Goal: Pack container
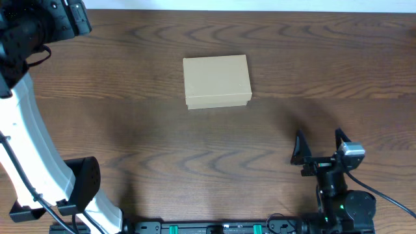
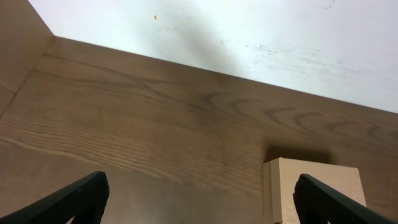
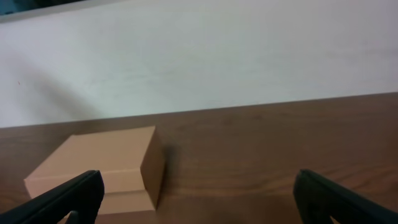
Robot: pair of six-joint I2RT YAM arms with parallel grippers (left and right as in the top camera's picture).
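The container (image 1: 216, 80) is a small tan cardboard box with its lid down, lying flat on the middle of the wooden table. My right gripper (image 1: 318, 134) stands open near the front right, well short of the box, with nothing between its fingers. In the right wrist view the container (image 3: 99, 163) lies ahead and to the left of the right gripper (image 3: 199, 176). My left gripper (image 2: 200, 180) is also open and empty, and the container (image 2: 314, 185) shows behind its right finger. In the overhead view the left arm (image 1: 32, 29) reaches to the far left corner, its fingers not visible.
The table's far edge meets a white wall (image 3: 199, 56). A tan panel (image 2: 17, 43) fills the upper left corner of the left wrist view. The left arm's white link (image 1: 29, 130) and black base (image 1: 81, 185) stand at the front left.
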